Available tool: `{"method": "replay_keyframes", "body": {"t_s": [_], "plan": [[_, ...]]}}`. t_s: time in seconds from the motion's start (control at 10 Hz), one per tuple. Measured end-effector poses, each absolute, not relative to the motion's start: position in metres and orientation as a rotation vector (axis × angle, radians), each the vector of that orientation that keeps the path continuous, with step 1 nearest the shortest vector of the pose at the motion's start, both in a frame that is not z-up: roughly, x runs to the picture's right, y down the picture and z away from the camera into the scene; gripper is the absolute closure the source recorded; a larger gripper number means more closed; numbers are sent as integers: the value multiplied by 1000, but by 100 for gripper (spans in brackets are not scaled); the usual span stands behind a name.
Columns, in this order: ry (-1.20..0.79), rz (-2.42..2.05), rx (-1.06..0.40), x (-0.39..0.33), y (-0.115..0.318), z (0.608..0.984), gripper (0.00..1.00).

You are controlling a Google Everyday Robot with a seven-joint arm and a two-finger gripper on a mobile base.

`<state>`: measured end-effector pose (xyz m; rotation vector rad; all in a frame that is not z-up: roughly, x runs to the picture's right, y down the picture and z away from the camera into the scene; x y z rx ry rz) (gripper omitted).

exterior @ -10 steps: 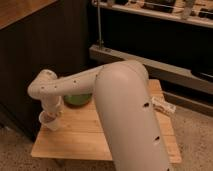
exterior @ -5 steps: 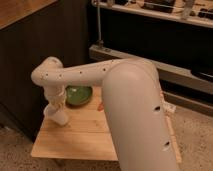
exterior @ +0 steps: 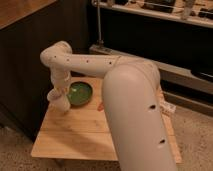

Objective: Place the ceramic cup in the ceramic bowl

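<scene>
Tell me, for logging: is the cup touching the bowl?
Cannot tell: in camera view, the cup at the gripper overlaps the bowl at its left rim.

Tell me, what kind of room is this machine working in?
Probably an office kitchen or break area: a dark cabinet with a wooden countertop, a metal shelf rack behind, and a small wooden table holding a green ceramic bowl. The gripper hangs beside that bowl.

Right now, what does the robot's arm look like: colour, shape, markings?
The arm is off-white: thick, rounded tubular links with small dark dots along them. No cables show. The gripper, just left of the ceramic bowl above the wooden table, is the same pale colour.
</scene>
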<state>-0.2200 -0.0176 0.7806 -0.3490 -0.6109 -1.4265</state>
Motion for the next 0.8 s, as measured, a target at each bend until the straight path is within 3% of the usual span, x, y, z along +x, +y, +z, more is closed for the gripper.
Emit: {"method": "replay_keyframes", "body": {"t_s": [0.4,0.8], "plan": [[-656,-1349,-321,-198,-65,814,99],[-697,-1286,-279,-160,-81,840,99]]}}
